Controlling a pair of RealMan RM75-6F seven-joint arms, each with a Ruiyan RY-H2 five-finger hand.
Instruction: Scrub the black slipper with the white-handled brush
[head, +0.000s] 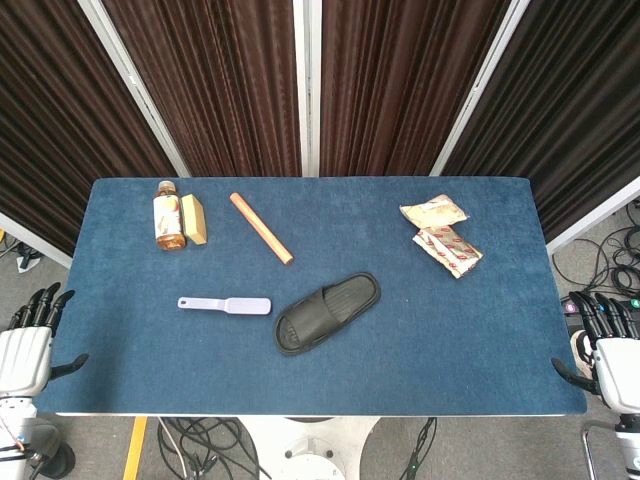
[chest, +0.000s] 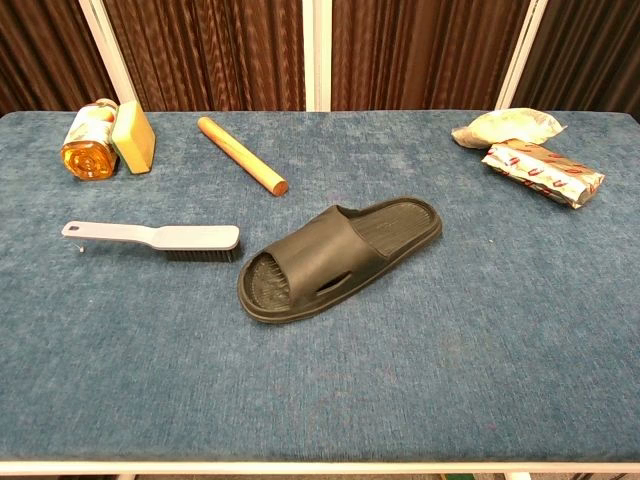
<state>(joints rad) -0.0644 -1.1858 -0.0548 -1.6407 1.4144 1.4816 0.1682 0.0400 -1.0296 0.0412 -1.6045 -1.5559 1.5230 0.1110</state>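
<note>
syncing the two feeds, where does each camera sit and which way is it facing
Head view: high above the near table edge, looking steeply down on the whole blue table; the left hand and right hand show at the bottom corners, both empty.
Chest view: lower, at the near edge, looking across the tabletop toward the curtains; no part of the robot shows.
Shared: black slipper, white-handled brush, wooden stick, bottle, snack packets.

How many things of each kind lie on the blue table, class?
Slipper: 1
Brush: 1
Bottle: 1
Sponge: 1
Wooden stick: 1
Snack packets: 2
Total: 7
</note>
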